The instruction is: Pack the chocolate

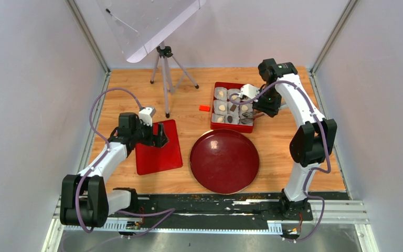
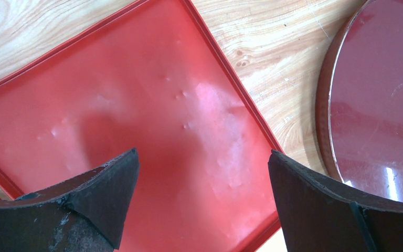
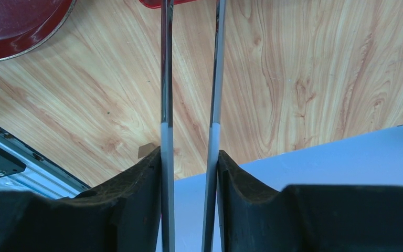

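Note:
A red box [image 1: 213,105] at the back holds white paper cups with chocolate in them: cream pieces [image 1: 222,107] and dark pieces [image 1: 232,108]. My right gripper [image 1: 258,107] hovers at the box's right side, shut on metal tongs [image 3: 166,79]. The two tong arms run out between the fingers with a gap between them. The tong tips [image 1: 247,119] reach over the box's near right cups. I cannot tell whether they hold a piece. My left gripper [image 2: 203,157] stands wide open over a flat red lid [image 2: 136,105] with nothing between its fingers.
A round dark red plate [image 1: 224,160] lies in front of the box. A small orange-red block [image 1: 204,108] sits left of the box. A camera tripod [image 1: 165,68] stands at the back. The red lid [image 1: 160,155] lies left of the plate.

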Motion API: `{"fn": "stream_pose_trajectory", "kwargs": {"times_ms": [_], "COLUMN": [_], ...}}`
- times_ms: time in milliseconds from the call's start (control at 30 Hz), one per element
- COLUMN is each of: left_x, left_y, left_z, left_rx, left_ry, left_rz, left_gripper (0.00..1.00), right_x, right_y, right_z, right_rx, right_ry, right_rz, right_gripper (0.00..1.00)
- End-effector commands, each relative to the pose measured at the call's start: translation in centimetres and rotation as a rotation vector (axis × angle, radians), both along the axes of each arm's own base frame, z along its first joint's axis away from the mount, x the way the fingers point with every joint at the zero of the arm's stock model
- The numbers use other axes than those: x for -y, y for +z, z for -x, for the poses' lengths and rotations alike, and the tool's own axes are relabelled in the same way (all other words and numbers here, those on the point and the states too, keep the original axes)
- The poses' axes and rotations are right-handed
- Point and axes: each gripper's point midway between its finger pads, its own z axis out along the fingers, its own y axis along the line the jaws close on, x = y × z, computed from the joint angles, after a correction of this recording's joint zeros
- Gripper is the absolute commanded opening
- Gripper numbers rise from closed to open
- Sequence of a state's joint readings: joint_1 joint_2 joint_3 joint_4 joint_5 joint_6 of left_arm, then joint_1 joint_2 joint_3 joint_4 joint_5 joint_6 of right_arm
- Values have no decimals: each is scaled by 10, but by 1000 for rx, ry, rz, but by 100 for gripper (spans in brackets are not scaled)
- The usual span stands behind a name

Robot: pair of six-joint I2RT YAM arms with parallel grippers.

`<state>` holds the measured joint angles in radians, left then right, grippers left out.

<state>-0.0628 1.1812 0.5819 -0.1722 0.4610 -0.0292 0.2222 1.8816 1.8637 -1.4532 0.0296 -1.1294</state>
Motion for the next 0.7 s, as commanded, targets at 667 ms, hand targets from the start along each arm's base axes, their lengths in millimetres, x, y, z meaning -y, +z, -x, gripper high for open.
{"fn": "stream_pose_trajectory", "kwargs": {"times_ms": [667], "left_x": [2], "left_y": [3], "left_z": [-10], "left_rx": [3], "left_ry": [10], "left_rz": [32], "left_gripper": [100], "right_x": [90], "right_y": [94], "right_z": [-46], "right_rx": [632], "right_ry": [-609], "right_rz": [-511], "right_gripper": [22]}}
